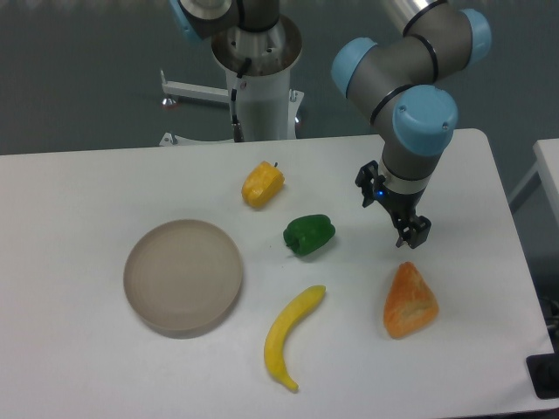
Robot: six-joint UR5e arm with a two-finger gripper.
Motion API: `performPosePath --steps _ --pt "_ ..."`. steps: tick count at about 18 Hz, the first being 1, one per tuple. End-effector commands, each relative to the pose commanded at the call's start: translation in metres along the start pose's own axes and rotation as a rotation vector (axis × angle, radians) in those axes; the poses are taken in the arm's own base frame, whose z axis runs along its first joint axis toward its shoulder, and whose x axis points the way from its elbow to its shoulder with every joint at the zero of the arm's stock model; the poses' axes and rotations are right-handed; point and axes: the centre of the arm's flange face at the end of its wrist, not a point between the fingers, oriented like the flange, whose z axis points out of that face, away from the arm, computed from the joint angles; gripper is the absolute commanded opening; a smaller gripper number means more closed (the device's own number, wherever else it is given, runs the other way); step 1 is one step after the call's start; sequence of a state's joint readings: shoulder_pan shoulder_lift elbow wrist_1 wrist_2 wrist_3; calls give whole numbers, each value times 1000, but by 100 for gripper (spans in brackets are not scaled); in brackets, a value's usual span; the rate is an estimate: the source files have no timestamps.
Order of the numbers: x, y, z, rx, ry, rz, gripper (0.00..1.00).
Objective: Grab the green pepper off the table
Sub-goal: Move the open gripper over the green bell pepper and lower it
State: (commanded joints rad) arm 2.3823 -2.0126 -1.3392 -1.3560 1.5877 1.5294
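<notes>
The small, glossy dark-green bell pepper (308, 235) lies near the middle of the large white matte counter (79, 192), untouched. The black two-finger gripper (410, 237) hangs well to its right, just above a lumpy orange wedge-shaped fruit (410, 301); its fingers are parted wide, and it holds nothing visible. A blocky yellow-orange pepper (262, 184) sits behind the green one, a curved yellow banana (291, 335) in front, and a round opaque grey plate (182, 276) to the left.
</notes>
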Motion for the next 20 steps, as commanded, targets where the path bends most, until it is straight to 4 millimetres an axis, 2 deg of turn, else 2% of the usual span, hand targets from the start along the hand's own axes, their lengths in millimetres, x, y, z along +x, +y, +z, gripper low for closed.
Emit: performPosePath --steps 7,9,13,18,20 --pt "7 -3 0 10 8 -9 100" --pt "17 -15 5 13 23 9 100" --pt "42 -36 29 35 83 35 100" --pt "66 -39 57 41 148 40 100" --pt "78 -48 70 48 178 54 100"
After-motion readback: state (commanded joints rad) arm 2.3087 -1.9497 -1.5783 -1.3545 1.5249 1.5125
